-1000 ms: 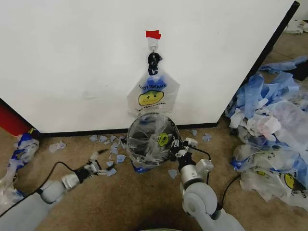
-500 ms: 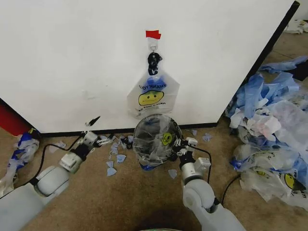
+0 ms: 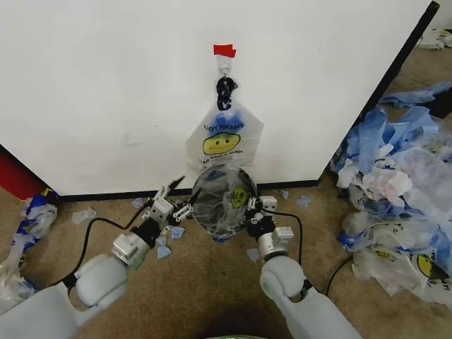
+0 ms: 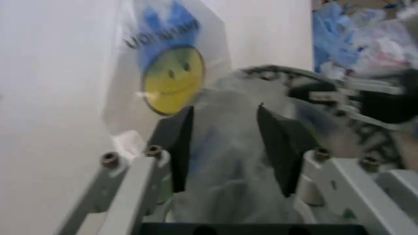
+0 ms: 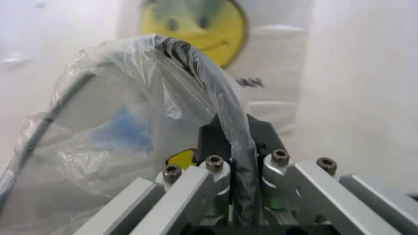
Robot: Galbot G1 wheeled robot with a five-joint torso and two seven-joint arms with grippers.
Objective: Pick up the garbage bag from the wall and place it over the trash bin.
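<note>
**Setting: staged robot test area, lab or workshop type**

- Free-standing white wall (image 3: pixel 106 85) panel with black edge trim, serving as a mock wall.
- Small hook topped by red tape (image 3: pixel 224 50), improvised fixing.
- Brown carpet floor (image 3: pixel 205 282), littered with blue plastic scraps (image 3: pixel 164 251).
- Large heap of used plastic bags (image 3: pixel 399 191) against the panel's right edge, suggesting repeated trials.

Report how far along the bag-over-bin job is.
Done: one garbage bag already drapes the trash bin. In hand: the right end effector is shut on its plastic at the rim, and the left end effector is open at the opposite side. Left: another bag hangs on the wall.
</note>
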